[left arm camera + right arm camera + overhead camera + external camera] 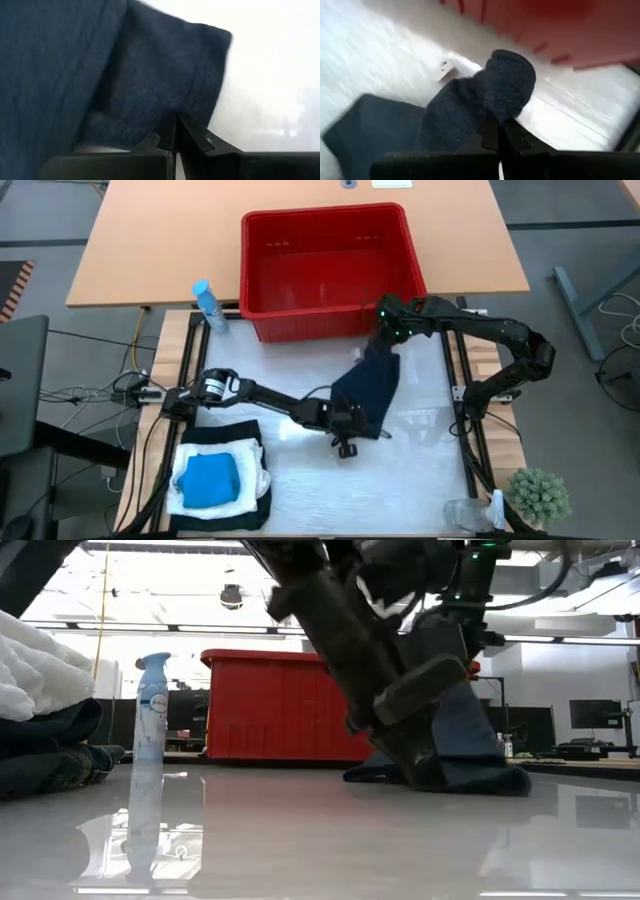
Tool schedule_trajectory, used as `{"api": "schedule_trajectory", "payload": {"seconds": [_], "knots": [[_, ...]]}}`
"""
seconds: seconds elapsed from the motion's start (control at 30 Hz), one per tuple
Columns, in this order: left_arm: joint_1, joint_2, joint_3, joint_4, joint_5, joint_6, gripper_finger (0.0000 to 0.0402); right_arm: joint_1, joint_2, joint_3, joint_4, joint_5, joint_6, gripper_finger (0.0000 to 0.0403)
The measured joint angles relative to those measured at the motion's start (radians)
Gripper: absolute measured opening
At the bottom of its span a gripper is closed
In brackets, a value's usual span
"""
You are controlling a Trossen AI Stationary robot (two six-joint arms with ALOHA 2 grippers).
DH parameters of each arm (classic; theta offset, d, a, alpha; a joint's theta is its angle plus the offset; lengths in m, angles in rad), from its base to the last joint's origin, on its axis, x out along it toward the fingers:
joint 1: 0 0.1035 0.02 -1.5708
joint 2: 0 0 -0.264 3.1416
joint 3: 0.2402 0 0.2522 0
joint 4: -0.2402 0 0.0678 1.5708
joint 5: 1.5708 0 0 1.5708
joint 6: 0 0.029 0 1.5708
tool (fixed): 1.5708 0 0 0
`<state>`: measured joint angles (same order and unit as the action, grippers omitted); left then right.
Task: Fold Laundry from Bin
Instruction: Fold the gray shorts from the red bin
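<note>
Seen from above, a dark navy garment [368,388] is stretched on the white table [420,480] just in front of the red bin [325,265]. Its long axis runs from the bin's near wall down toward the table's middle, leaning slightly leftward. The right gripper [383,338] is pinched shut on the upper end of the garment, close to the bin wall. The left gripper [352,423] is clamped on the lower edge. A folded stack [222,478] of dark cloth, white cloth and a bright blue piece lies at the near left corner, well apart. Open tabletop is seen right of the garment and along the near edge. A spray bottle [208,307] lies left of the bin, and a small plant [540,495] stands at the near right corner.

At table level, the garment [470,755] is seen hanging from above, its lower hem resting on the surface, with the bin [275,705] behind and the bottle [150,715] upright at left.

In the left wrist view, the fingers [192,137] are pressed together on the cloth's [125,75] edge, with bare table beyond.

In the right wrist view, a bunched fold [495,90] is gripped between closed fingers [520,140], the red bin wall [560,25] just beyond.
</note>
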<state>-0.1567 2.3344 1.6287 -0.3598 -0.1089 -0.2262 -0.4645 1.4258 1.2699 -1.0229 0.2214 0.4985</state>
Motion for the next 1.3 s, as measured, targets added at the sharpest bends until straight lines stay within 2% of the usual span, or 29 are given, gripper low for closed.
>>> {"api": "schedule_trajectory", "payload": {"seconds": [0.17,0.27,0.47,0.57,0.83,1.03,1.1,1.3], "knots": [[-0.067,-0.008,-0.001,-0.043,-0.092,-0.051,0.0000,0.067,0.002,-0.048,-0.083,-0.028,0.057,0.0019],[-0.075,-0.010,-0.003,-0.039,-0.105,-0.094,0.0000,0.132,0.002,-0.100,-0.100,-0.034,0.129,0.0019],[-0.057,-0.010,-0.005,-0.010,-0.065,-0.137,0.0000,0.286,0.002,-0.160,-0.098,-0.041,0.304,0.0019],[-0.045,-0.014,-0.005,-0.015,-0.039,-0.139,0.0000,0.331,0.002,-0.181,-0.160,-0.038,0.371,0.0019],[-0.042,-0.014,-0.005,-0.015,-0.047,-0.180,0.0000,0.363,0.002,-0.347,-0.154,-0.028,0.424,0.0019],[-0.049,-0.014,-0.005,-0.014,-0.056,-0.194,0.0000,0.367,0.002,-0.420,-0.064,-0.063,0.418,0.0019],[-0.049,-0.014,-0.005,-0.013,-0.056,-0.205,0.0000,0.366,0.002,-0.427,-0.042,-0.063,0.396,0.0034],[-0.049,-0.014,-0.005,-0.013,-0.057,-0.221,0.0000,0.349,0.002,-0.426,-0.055,-0.039,0.347,0.0139]]}}
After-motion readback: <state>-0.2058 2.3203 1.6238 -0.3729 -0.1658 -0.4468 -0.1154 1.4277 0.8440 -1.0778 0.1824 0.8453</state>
